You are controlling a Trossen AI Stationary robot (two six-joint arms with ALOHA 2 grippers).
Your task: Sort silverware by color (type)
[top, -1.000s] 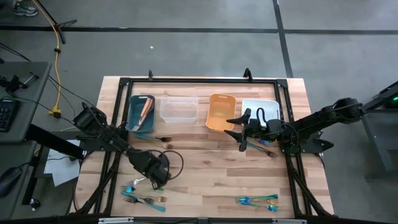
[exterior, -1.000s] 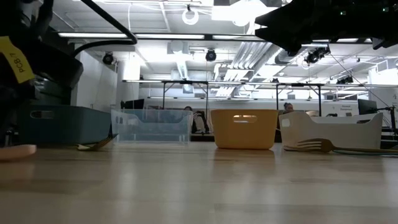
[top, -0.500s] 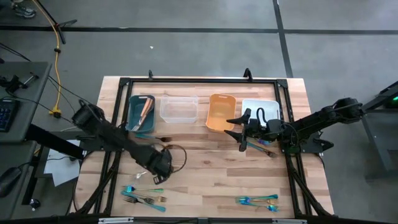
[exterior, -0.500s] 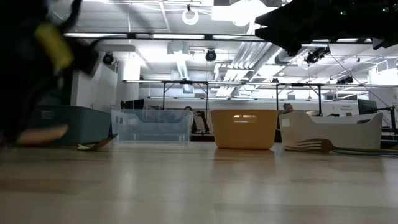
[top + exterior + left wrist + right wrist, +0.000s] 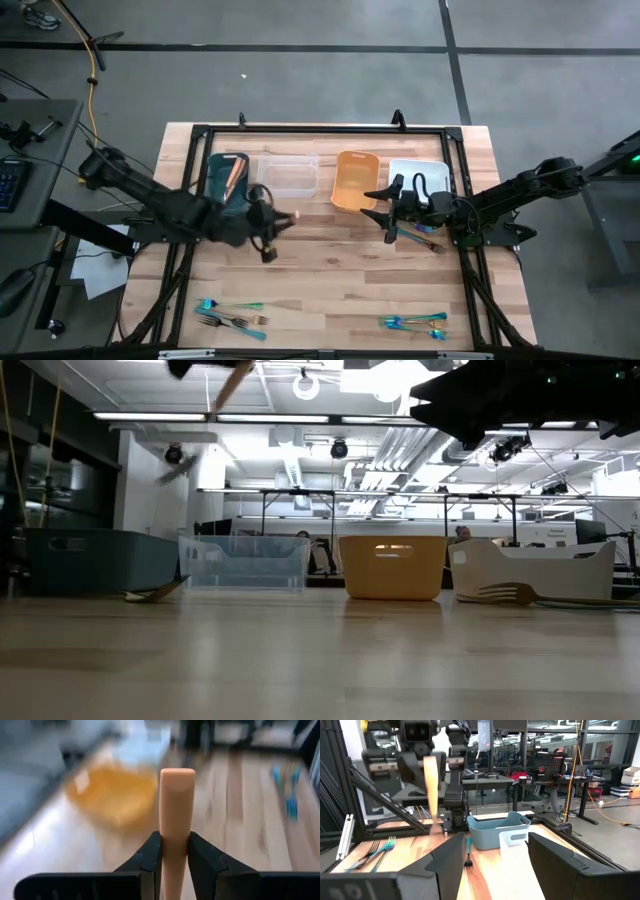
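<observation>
Left gripper (image 5: 174,857) aloft, clamping salmon utensil (image 5: 175,815).

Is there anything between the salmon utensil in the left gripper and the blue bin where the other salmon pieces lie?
Only a teal fork on the table. The left gripper holds the salmon utensil lifted above the table, just beside the blue bin. The bin is open-topped, and only the fork lies between them.

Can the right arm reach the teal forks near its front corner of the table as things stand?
Probably yes: the right gripper is open and empty, and bare table lies between it and the teal forks.
</observation>
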